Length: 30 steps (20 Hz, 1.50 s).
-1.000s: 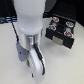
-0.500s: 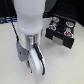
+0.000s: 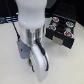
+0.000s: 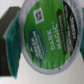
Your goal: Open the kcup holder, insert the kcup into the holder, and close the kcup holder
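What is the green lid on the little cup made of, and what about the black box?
The kcup lid looks like thin printed foil or film: flat green, with lettering, a code square and a pale rim. The kcup holder looks like dark matte plastic, though the exterior view is too blurry to be sure.

Ext cam high, looks down; wrist cam v. close on kcup [image 4: 47,35]

Kcup holder [image 3: 62,30] — black box on the exterior view's right, tray slid out, round slots showing pods with red and dark tops. Kcup [image 4: 47,37] — green foil lid reading "Dark Magic", fills the wrist view, tilted, whitish rim.
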{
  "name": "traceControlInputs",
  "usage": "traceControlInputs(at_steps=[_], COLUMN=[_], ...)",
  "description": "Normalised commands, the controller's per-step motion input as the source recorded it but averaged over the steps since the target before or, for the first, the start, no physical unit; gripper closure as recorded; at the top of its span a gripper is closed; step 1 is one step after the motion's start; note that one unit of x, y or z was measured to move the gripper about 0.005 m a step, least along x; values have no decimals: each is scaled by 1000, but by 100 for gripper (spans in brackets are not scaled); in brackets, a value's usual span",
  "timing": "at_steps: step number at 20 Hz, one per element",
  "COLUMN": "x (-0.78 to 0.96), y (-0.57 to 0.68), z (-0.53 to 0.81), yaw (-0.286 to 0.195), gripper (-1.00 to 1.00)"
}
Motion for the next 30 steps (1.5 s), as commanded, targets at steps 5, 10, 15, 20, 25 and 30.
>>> traceControlInputs(at_steps=[5, 10, 15, 20, 25, 30], x=[25, -14, -94, -165, -209, -261], y=[473, 483, 511, 503, 521, 511], z=[842, 739, 539, 375, 344, 188], yaw=[27, 84, 69, 81, 66, 66], gripper=[100, 100, 100, 100, 100, 100])
